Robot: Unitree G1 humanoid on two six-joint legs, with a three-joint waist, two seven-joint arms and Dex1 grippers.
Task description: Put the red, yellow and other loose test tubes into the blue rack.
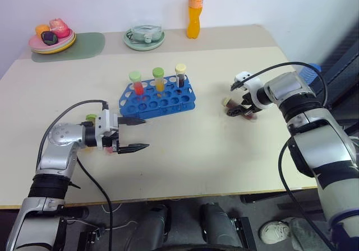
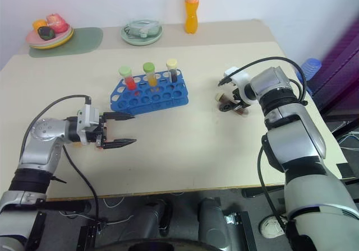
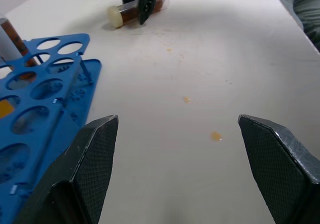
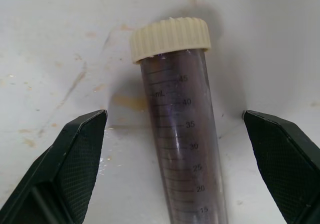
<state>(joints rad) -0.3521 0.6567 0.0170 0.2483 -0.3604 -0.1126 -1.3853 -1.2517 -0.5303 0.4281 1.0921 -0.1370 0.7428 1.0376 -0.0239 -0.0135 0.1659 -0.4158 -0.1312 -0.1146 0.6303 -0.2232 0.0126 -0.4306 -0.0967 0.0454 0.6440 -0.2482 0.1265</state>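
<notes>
Three capped tubes (image 1: 159, 78) upright in blue rack (image 1: 159, 98), dark purple tube (image 4: 182, 134) left lying between wide-open right gripper (image 1: 240, 110), left gripper (image 1: 134, 134) spread, empty.

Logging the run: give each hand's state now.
Left hand: open, empty.
Right hand: open, straddling the lying dark tube, not gripping.

Dark cream-capped tube (image 4: 181, 134) flat on table (three upright in blue rack (image 1: 159, 98))

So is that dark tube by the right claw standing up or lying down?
Lying down. The dark tube rests flat on the table, cream cap on, between the open fingers of the right gripper.
</notes>
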